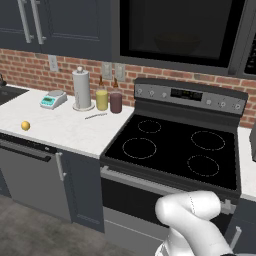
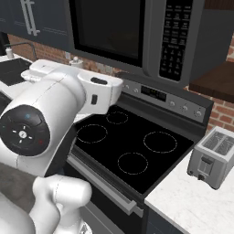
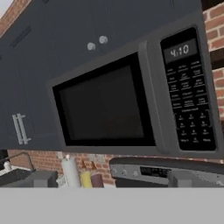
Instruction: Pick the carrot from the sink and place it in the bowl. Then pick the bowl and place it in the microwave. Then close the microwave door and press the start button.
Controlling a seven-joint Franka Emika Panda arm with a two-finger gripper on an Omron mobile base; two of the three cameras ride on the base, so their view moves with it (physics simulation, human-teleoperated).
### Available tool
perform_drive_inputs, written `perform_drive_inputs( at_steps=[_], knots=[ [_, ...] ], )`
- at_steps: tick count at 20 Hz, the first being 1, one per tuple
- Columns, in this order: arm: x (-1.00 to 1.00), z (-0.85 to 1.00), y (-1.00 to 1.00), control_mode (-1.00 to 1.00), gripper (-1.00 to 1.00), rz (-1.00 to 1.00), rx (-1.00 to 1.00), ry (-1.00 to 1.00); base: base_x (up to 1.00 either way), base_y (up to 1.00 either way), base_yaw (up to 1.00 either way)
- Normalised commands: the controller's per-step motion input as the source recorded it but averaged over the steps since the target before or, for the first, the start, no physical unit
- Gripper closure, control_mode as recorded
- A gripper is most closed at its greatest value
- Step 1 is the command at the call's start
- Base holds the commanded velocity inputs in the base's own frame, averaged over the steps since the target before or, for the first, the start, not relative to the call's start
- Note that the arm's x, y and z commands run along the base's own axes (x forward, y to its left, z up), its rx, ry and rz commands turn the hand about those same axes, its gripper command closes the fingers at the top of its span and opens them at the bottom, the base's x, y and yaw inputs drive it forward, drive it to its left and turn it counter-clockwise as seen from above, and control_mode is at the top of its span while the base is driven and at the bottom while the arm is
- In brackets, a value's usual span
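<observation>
Overhead, dark grey cabinets (image 3: 65,30) run along a red brick wall (image 1: 30,62), and the microwave (image 3: 131,96) is built in among them, directly above a black glass-top stove (image 1: 175,145). It is a wide box whose long side runs level along the wall, with its face turned out into the room. The microwave door (image 3: 103,105), a dark frame around black glass, lies shut and flush across most of that face, and a button strip (image 3: 188,100) with a lit clock fills the right end. White speckled counter (image 1: 65,125) stretches to both sides of the stove. On the right side stands a silver toaster (image 2: 214,157). At the far left the black sink (image 2: 13,68) is set into the counter, its faucet (image 2: 25,45) arching over it. On the left counter, near the wall, stand a paper towel roll (image 1: 82,89), a small scale (image 1: 53,99), a yellow bottle (image 1: 102,97) and a dark jar (image 1: 116,101). A small round yellow fruit (image 1: 25,125) lies alone near the front edge. The gripper's (image 3: 109,179) two finger tips stand spread wide apart at the bottom of the hand view, with nothing between them.
</observation>
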Motion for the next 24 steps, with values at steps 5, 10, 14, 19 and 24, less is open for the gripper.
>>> perform_drive_inputs(
  at_steps=[5, 10, 14, 19, 24],
  knots=[
    [0.0, 0.0, -0.54, -1.0, -1.0, -0.09, -0.04, 0.01, 0.0, 0.0, 0.0],
    [0.08, 0.0, -0.37, -1.0, -1.0, -0.17, 0.0, 0.0, 0.0, 0.0, 0.0],
    [0.13, -0.03, -0.19, -1.0, 1.0, -0.22, 0.0, 0.0, 0.0, 0.0, 0.0],
    [0.15, -0.14, -0.01, -1.0, 1.0, -0.22, -0.01, 0.0, 0.0, 0.0, 0.0],
    [0.2, -0.14, 0.0, -1.0, 1.0, -0.17, -0.03, 0.0, 0.0, 0.0, 0.0]
  ],
)
